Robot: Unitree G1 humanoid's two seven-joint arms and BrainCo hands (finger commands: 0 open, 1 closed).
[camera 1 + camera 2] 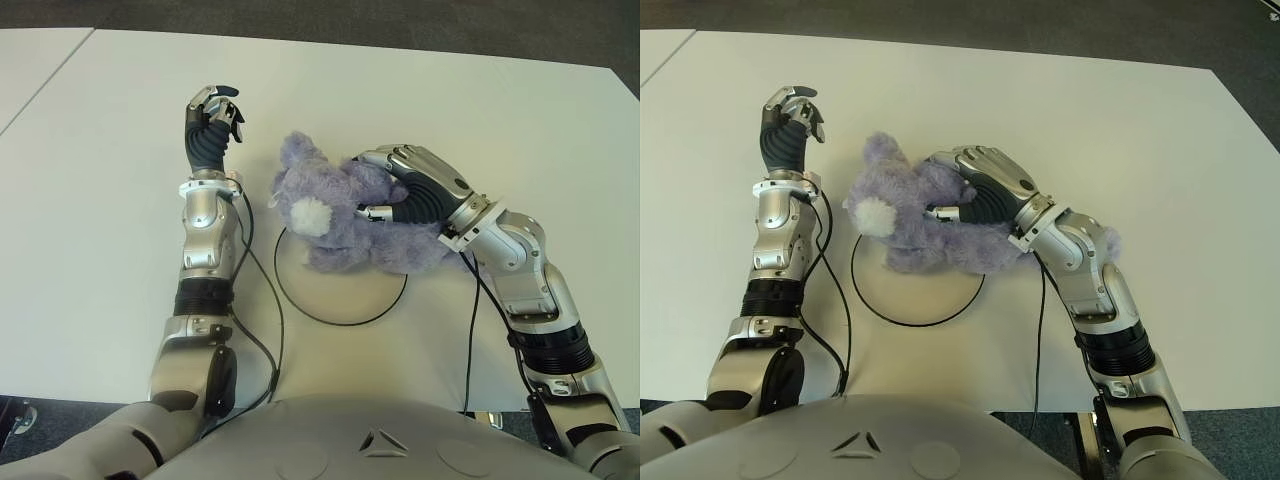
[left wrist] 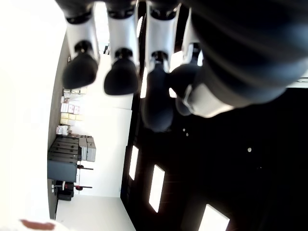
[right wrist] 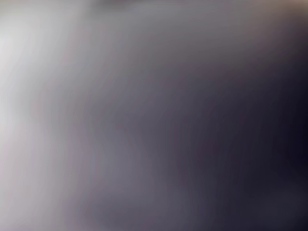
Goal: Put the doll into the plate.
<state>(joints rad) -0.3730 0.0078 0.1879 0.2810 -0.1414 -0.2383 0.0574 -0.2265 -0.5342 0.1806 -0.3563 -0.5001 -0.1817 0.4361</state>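
A purple plush bear doll [image 1: 340,225] with a white muzzle lies across the far rim of the plate [image 1: 340,300], a white disc with a thin black edge. Its head points left and its body covers the plate's far part. My right hand [image 1: 372,188] comes in from the right and is opening on the doll's body, fingers over the top and thumb on the near side. My left hand [image 1: 215,110] shows left of the doll's head, upright over the table, fingers [image 2: 120,77] loosely bent and holding nothing.
The white table [image 1: 110,180] stretches around on all sides. Black cables [image 1: 265,290] run along both forearms, the left one close to the plate's left rim. Dark floor [image 1: 400,20] lies beyond the far table edge.
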